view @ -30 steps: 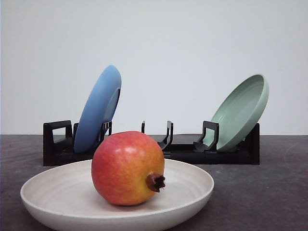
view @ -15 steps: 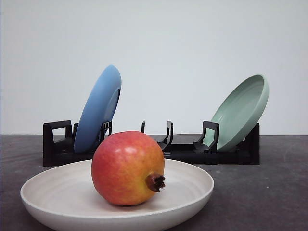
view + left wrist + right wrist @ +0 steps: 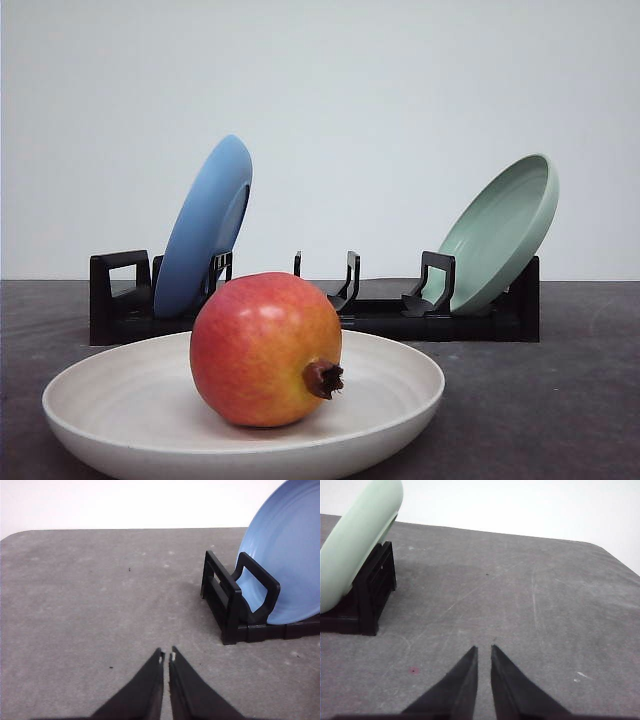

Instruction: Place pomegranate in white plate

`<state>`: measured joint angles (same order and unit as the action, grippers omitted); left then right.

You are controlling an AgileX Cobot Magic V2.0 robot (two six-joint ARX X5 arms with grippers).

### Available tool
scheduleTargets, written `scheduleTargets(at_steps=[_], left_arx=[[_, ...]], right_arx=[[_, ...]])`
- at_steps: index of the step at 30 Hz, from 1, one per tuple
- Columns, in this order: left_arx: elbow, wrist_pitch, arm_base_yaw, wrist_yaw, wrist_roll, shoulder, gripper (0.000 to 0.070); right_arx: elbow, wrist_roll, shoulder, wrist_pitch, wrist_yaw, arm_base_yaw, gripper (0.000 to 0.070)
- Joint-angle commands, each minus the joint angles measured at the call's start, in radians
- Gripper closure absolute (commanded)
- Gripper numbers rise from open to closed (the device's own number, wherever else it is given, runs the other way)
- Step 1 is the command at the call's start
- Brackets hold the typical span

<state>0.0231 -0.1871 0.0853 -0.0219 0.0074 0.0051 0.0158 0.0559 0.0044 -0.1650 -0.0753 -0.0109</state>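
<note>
The pomegranate [image 3: 266,350], red with a yellow-orange blush and a dark crown nub pointing right, rests inside the white plate [image 3: 110,400] at the front of the table. Nothing grips it. My left gripper [image 3: 166,656] is shut and empty, hovering over bare grey table near the rack's end with the blue plate. My right gripper [image 3: 484,651] is also shut on nothing, over bare table beside the rack's end with the pale green plate.
A black dish rack [image 3: 380,318] stands across the back of the table. A blue plate [image 3: 205,225] leans in its left slot and a pale green plate [image 3: 500,232] in its right slot. A white wall is behind.
</note>
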Motion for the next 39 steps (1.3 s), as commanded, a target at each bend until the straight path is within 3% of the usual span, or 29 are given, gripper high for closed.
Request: scheduleTargets(at_steps=[1,39], left_arx=[[-0.011,0.0,-0.001,0.003,0.006,-0.002,0.07],[-0.011,0.0,-0.001,0.003,0.006,-0.002,0.07]], right_arx=[[-0.003,0.008,-0.001,0.007,-0.004,0.002,0.0654],[-0.003,0.008,-0.001,0.007,-0.004,0.002,0.0654]])
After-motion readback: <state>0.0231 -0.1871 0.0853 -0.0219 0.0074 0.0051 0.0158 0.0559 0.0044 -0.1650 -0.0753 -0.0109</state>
